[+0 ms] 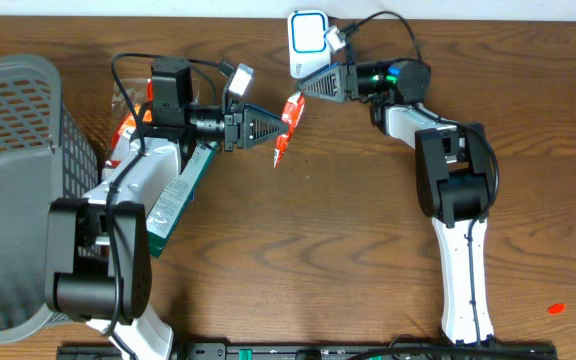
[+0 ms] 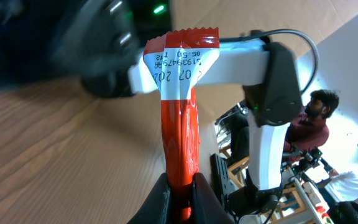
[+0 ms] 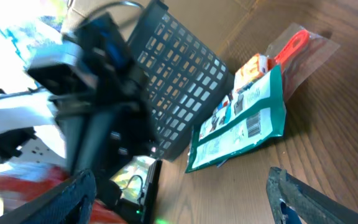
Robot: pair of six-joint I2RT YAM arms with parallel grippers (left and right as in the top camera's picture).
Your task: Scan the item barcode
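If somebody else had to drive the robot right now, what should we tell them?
Left fingers: shut on the middle of the red packet, holding it up off the table.
Right fingers: wide open, holding nothing, close to the packet's top end.
The white scanner sits at the far edge of the table, just behind the right arm.
A green packet lies under the left arm, beside the grey basket.
Done: the packet is picked up.
Left: show its barcode to the scanner. There is no sign of a scan yet.
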